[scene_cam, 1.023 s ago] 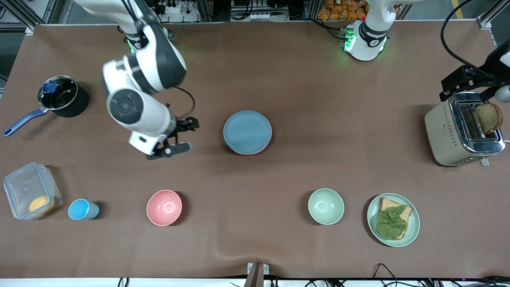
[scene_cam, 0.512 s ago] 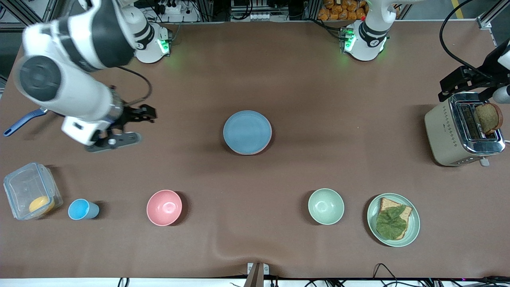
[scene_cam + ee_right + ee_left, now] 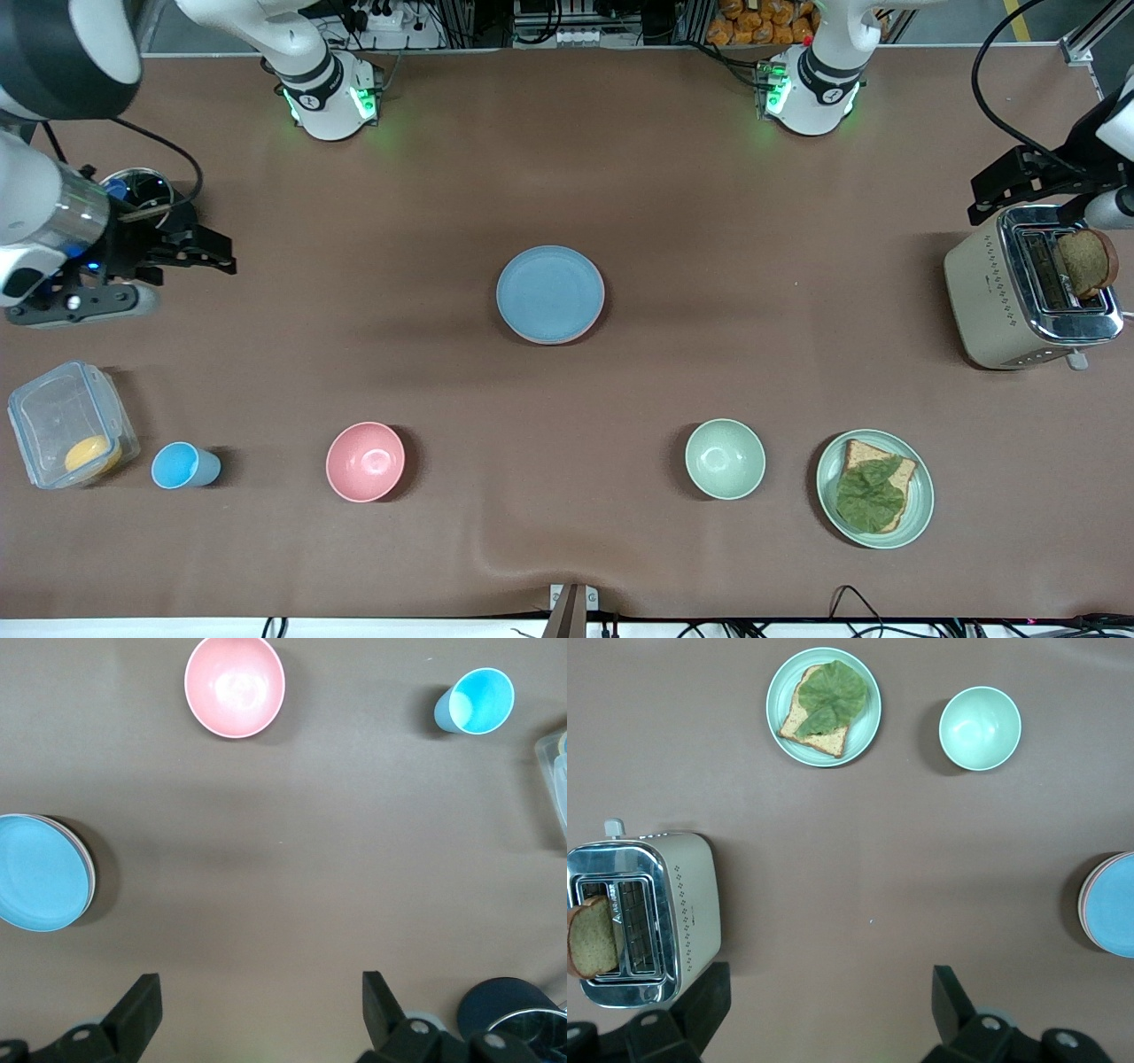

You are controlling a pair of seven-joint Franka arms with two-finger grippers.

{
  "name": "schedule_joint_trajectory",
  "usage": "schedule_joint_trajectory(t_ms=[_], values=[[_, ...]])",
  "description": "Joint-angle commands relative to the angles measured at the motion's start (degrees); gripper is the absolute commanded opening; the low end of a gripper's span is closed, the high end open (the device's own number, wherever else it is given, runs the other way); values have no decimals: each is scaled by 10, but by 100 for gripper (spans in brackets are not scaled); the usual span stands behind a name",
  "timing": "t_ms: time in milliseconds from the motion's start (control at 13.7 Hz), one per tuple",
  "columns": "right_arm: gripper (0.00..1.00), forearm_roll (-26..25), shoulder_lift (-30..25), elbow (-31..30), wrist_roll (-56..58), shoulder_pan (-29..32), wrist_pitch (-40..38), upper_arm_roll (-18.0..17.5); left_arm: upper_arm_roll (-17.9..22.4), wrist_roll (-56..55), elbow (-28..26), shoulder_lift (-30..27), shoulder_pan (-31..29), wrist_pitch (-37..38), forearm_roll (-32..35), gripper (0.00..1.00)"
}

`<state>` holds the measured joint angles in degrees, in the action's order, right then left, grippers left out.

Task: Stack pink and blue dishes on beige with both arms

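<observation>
The light blue dish lies on top of a stack at the middle of the table. A thin pink rim shows under it in the left wrist view, and the stack's edge shows in the right wrist view. The beige dish is hidden. My right gripper hangs open and empty over the pot at the right arm's end of the table; its fingers frame bare cloth. My left gripper hangs open and empty above the toaster, fingers wide apart.
A dark pot and a clear box stand at the right arm's end. A blue cup, pink bowl, green bowl and green plate with bread line the nearer side. A toaster holds a slice.
The right arm has swung away from beside the plate stack toward the pot at its end of the table. The left arm has barely moved. The stack lies unchanged.
</observation>
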<state>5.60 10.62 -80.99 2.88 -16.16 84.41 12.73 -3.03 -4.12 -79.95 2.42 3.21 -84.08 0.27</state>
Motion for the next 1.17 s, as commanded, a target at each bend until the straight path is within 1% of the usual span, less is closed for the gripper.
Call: schedule_joint_trajectory(t_ms=[0,146,219,292,438,658,1023,1096], values=[[100,-23,-38,-15,-3,80,4,-75,-3,-3,1,-3,3,7,10,100],[100,-31,-73,-30,-3,139,38,-123,-2,1,2,-3,0,7,10,100],[100,-31,-88,-55,-1,170,39,-137,-2,1,2,-3,-1,7,10,100],[100,-31,-119,-101,0,191,50,-141,-2,1,2,-4,-2,7,10,100],[100,-33,-164,-175,1,200,113,-145,-1,4,3,-4,-5,7,10,100],[100,-38,-162,-185,48,219,123,-144,-1,3,3,-4,-6,7,10,100],[100,-38,-155,-182,42,196,118,-123,-2,0,4,-4,-3,7,9,100],[100,-38,-152,-181,43,194,117,-112,-2,-1,4,-4,-3,7,9,100]])
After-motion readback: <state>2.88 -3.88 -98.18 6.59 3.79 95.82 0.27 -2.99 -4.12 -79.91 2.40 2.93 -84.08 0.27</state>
